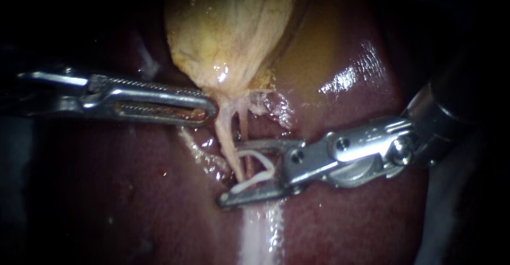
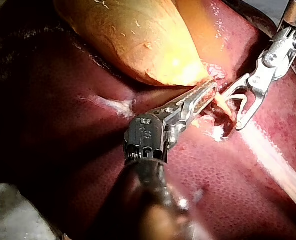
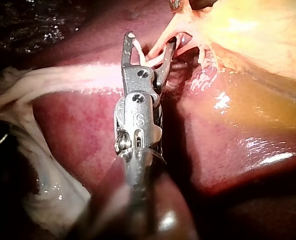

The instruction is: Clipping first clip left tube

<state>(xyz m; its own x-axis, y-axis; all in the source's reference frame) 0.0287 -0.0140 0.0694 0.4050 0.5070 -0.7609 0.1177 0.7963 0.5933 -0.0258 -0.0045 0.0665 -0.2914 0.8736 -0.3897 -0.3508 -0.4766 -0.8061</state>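
The left instrument has its jaws closed on the gallbladder at the neck. The right instrument has its jaws wide apart and holds an open white clip between them. The left tube runs from the neck down over the liver. It passes between the clip's legs, just beside the redder right tube.

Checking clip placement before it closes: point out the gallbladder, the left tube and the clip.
gallbladder [image 1: 234, 26]: endoscope view, middle of its yellow body.
left tube [image 1: 226, 137]: endoscope view, midway along its pale length.
clip [image 1: 268, 161]: endoscope view, near the bend joining its white arms.
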